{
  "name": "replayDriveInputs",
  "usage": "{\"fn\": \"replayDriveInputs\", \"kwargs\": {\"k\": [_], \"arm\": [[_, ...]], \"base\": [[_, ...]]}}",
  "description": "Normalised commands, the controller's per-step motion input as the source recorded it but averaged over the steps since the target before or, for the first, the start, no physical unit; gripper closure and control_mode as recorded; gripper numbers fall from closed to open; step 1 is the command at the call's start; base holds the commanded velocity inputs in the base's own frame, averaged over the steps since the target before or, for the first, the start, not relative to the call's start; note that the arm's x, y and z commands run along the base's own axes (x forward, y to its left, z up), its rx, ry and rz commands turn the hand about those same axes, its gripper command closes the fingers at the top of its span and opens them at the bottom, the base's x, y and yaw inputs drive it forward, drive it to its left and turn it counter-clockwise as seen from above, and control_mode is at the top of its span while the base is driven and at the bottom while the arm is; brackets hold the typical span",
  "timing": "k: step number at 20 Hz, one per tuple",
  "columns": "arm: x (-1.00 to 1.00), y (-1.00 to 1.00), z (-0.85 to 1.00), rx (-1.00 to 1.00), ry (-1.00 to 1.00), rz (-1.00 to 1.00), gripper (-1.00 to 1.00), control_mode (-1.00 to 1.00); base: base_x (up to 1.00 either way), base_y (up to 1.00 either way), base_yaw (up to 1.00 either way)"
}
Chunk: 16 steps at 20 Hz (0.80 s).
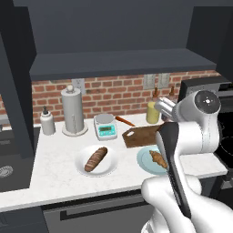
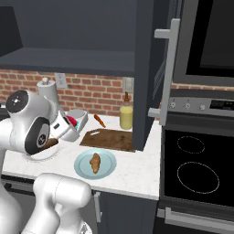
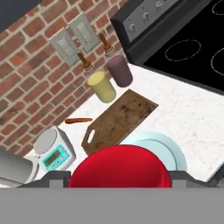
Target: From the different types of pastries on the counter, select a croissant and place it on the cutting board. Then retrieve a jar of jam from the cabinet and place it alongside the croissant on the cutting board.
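My gripper [image 2: 72, 124] is shut on the jar of jam [image 3: 119, 162], a squat red jar that bulks large at the bottom of the hand view between the fingertips. In the right base view the jar [image 2: 70, 121] hangs above the counter [image 1: 54, 177], left of the cutting board [image 2: 109, 138]. The dark wooden board [image 3: 120, 120] lies bare, its handle towards the scale. The croissant [image 2: 95, 162] lies on a pale blue plate [image 2: 108, 170] in front of the board; it is also in the left base view [image 1: 158, 159]. A dark scored loaf [image 1: 96, 159] rests on a white plate [image 1: 82, 167].
A yellow canister [image 3: 101, 86] and a maroon canister [image 3: 119, 70] stand behind the board by the brick wall. A scale [image 1: 105, 127], a paper towel holder [image 1: 73, 111] and a soap bottle [image 1: 47, 122] line the back. The stove [image 2: 196, 169] adjoins the counter on the right.
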Motion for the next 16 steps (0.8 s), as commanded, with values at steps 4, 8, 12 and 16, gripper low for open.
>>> {"fn": "replayDriveInputs", "kwargs": {"k": [4, 8, 12, 16], "arm": [[0.09, 0.0, -0.47, -0.05, -0.07, -0.05, 1.0, -1.0], [0.14, 0.0, -0.99, -0.16, -0.01, -0.05, 1.0, -1.0], [0.03, 0.0, -0.23, 0.03, 0.0, -0.01, 1.0, -1.0], [0.11, -0.05, -0.06, 0.01, -0.05, 0.0, 1.0, -1.0]], "base": [[0.0, 0.0, 0.0], [0.0, 0.0, 0.0], [0.0, 0.0, 0.0], [0.0, 0.0, 0.0]]}}
